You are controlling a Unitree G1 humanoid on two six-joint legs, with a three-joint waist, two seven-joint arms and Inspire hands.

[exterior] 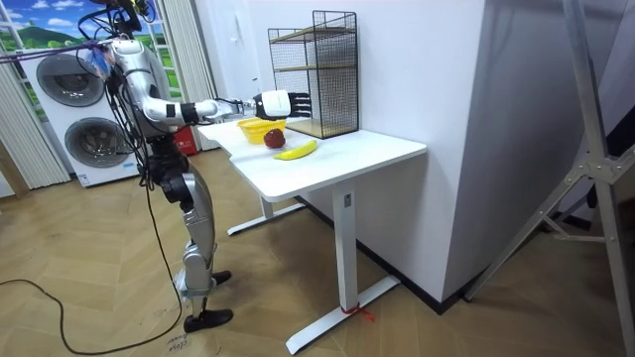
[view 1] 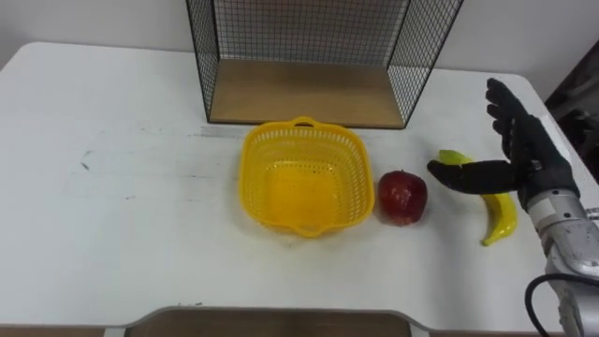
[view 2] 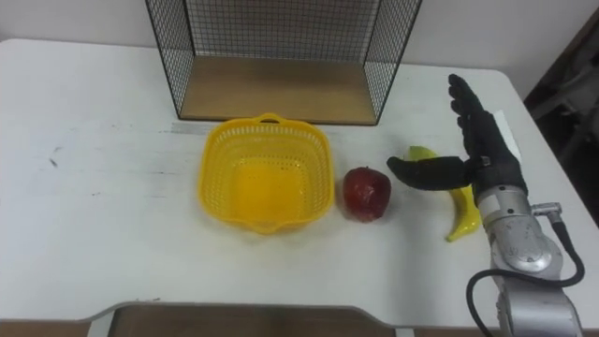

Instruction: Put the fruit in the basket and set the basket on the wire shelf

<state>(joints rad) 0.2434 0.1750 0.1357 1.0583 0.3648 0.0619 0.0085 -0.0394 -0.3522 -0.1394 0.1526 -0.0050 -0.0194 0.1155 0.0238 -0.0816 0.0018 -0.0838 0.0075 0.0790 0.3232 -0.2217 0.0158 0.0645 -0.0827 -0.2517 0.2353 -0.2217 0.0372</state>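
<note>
An empty yellow mesh basket [view 1: 303, 176] [view 2: 267, 175] sits on the white table in front of the wire shelf [view 1: 309, 58] [view 2: 281, 56]. A red apple [view 1: 402, 197] [view 2: 366, 194] lies just right of the basket. Further right lies a yellow banana [view 1: 501, 216] [view 2: 463, 214]. My right hand [view 1: 519, 150] [view 2: 482, 142] hovers open above the banana, fingers straight and thumb stretched toward the apple, holding nothing. In the room view I stand at the table's long side with that hand [exterior: 273, 103] held over the fruit.
The black wire shelf has a wooden floor [view 1: 304, 94] open toward me, just behind the basket. The white table [view 1: 112, 206] stretches wide to the left. Its right edge lies close beyond the banana.
</note>
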